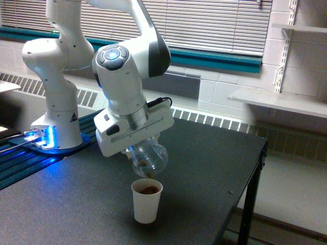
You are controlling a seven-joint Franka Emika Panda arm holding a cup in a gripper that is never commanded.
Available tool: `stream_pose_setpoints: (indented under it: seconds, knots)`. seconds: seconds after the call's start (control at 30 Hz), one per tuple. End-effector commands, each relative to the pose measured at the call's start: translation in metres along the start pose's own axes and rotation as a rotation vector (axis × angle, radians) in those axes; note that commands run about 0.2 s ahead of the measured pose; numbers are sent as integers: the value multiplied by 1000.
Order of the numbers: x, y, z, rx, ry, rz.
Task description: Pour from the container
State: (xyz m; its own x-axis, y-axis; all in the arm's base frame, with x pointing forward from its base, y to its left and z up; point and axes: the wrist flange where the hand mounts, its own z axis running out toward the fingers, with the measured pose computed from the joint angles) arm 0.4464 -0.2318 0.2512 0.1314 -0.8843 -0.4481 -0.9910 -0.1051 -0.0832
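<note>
Container (149, 159) hangs tipped mouth-down under the gripper (137, 151), directly above the paper cup (146, 201) and clear of its rim. Its rounded see-through walls show a few brown bits near the lower end, and a small clump of them sits at the mouth just over the cup. Inside the cup a brown heap lies close below the rim.

Only the exterior view is given. In it the gripper is closed around the container's upper part; its fingers are mostly hidden behind the white hand body, so the exact contact cannot be made out, but the container is plainly carried by it. The hand is tilted, its long side sloping down toward the exterior view's left. The arm (120, 76) bends over from a white base (56, 109) standing at the exterior view's left, where a blue light glows at its foot.

The cup stands upright on the dark table (204, 168), near the front edge, well apart from the base. The table's far right corner and one leg show at the exterior view's right. Behind it are a radiator grille (214, 121) along the wall, closed blinds (204, 23) over a teal sill, and a shelf (278, 102) at the exterior view's right.
</note>
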Motion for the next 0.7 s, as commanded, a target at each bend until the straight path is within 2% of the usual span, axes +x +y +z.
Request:
stream_pose_setpoints:
  seconds: [0.03,0.7]
  knots:
    - [3,0,-5,8,-5,18]
    - [3,2,-5,5,-10,22]
